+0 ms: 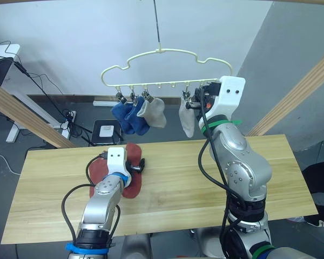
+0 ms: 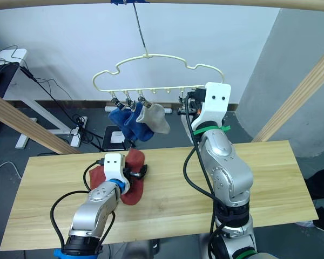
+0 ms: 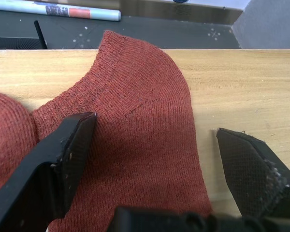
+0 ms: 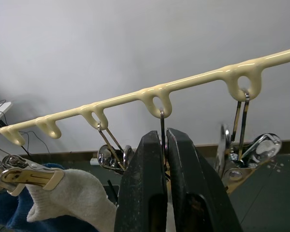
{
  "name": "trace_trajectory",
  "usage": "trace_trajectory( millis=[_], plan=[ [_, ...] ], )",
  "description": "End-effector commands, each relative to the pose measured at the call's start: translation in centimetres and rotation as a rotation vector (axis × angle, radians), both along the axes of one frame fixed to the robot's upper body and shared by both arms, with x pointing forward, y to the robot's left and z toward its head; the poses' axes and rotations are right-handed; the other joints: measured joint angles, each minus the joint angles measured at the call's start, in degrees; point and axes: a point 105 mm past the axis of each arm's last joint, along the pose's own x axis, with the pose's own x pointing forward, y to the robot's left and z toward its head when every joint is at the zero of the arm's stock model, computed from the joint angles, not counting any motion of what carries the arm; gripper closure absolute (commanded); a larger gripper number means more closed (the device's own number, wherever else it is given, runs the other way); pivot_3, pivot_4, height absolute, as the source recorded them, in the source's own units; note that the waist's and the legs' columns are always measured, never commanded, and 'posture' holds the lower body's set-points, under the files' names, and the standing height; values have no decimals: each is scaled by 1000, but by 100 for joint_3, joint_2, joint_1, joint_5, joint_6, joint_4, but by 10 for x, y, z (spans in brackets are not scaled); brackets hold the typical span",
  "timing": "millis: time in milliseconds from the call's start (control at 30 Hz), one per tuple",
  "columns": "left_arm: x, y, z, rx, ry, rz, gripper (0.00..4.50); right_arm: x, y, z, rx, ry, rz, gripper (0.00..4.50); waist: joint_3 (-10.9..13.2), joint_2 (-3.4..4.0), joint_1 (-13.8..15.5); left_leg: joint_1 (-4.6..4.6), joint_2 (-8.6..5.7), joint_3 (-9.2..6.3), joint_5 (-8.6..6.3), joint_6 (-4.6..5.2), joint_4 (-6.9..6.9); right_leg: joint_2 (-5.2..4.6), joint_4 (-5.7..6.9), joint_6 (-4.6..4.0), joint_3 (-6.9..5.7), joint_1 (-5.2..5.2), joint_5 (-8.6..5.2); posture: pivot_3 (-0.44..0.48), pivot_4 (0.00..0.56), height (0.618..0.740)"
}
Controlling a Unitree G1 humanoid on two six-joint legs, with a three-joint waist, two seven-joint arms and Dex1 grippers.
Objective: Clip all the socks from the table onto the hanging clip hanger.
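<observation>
The right gripper (image 4: pixel 165 159) pinches a clip (image 4: pixel 163 126) on the hanger (image 1: pixel 162 67); letting go carelessly could drop the grey sock (image 1: pixel 187 117). The left gripper (image 3: pixel 154 140) gapes over a red sock (image 3: pixel 145 140).

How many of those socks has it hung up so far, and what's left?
Four hang on the clip hanger: two blue socks and two grey socks. The right gripper is shut on a clip, the second grey sock's, it seems. The open left gripper straddles one of two red socks on the table. Those two remain.
</observation>
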Motion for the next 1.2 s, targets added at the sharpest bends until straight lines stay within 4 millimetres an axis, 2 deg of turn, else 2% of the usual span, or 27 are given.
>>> trace_trajectory(
  millis=[33, 233, 300, 433, 600, 700, 867, 1033, 1200],
  plan=[
    [-7, -4, -10, 1, 49, -20, 1204, -5, 3, 13, 40, -41, 15, 4500, 0, 0, 0, 0, 0, 0, 0, 0, 0, 0, 0, 0, 0, 0, 0, -241, 300, 740],
    [-8, -6, -7, 10, 38, -32, 2950, -5, 5, 13, 51, -38, 22, 4500, 0, 0, 1, 0, -1, 0, 0, 0, 0, -1, -1, 0, 0, 0, 0, -239, 295, 740],
    [-9, -7, -7, 9, 37, -37, 3353, -6, 5, 13, 51, -37, 24, 4500, 0, 0, 1, 0, 0, 1, 0, 0, 0, -1, -2, 0, 1, 0, 0, -236, 292, 740],
    [-13, -10, -7, -12, 41, -61, 4480, -6, 6, 12, 52, -36, 24, 4500, 0, 0, 1, -1, 0, 0, 0, 0, -1, -1, -2, 0, 0, 0, 0, -239, 291, 740],
    [-15, -16, -4, -38, 27, -116, 4480, -5, 6, 12, 49, -35, 23, 4500, 0, 0, 1, 0, 0, 1, 0, 0, -2, -1, -3, 0, 1, 0, 0, -244, 289, 740],
    [-13, -39, 26, -56, -115, -302, 4480, -5, 5, 13, 45, -40, 21, 4500, 0, 0, 2, -1, 0, 1, 0, 0, -2, -1, -4, 0, 1, -1, 0, -248, 289, 740],
    [-21, -71, 81, -9, -355, -684, 4480, -6, 3, 15, 37, -48, 17, 4500, 0, 0, 1, -4, 2, 2, 1, -2, -6, -1, -8, 0, 0, -3, 0, -251, 291, 740],
    [-19, -93, 112, -2, -496, -842, 4480, -6, 2, 19, 33, -62, 16, 4500, 0, 0, -12, -4, 1, 8, 0, -1, -6, -1, -16, 0, 5, -2, 0, -258, 290, 740],
    [-9, -116, 132, -36, -585, -853, 4480, -7, 1, 22, 33, -70, 11, 4500, 0, 0, -15, -12, 0, 7, 0, 0, -7, -1, -28, 0, 3, -1, 0, -266, 289, 740]
  ],
)
